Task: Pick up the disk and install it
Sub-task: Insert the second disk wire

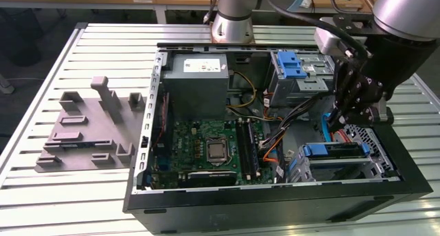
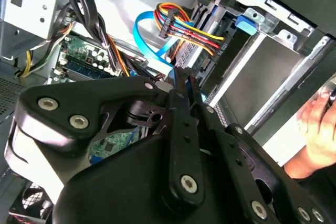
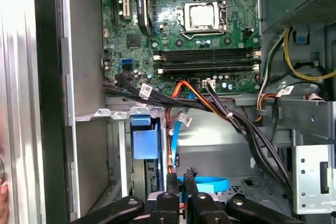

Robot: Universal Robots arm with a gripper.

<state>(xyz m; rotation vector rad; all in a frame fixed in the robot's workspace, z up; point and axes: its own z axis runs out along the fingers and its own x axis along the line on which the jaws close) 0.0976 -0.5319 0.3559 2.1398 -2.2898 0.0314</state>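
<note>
We see the hand [image 3: 181, 182], fingers nearly together, above a blue cable [image 3: 210, 185], beside a blue bracket [image 3: 144, 140]; the motherboard [image 3: 184, 24] lies beyond.

Open case [image 1: 275, 195] is set on slatted table [image 1: 41, 195]. Motherboard [image 1: 206, 148] and grey power supply [image 1: 196, 86] are seen beyond the jaws; bundled cables [image 3: 231, 119] are routed between. Grey fixture [image 1: 86, 133] is placed well apart.

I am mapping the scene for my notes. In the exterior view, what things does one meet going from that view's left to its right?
Grey plastic fixture → grey power supply box → motherboard's processor socket → blue drive bracket in the lower bay → gripper.
</note>
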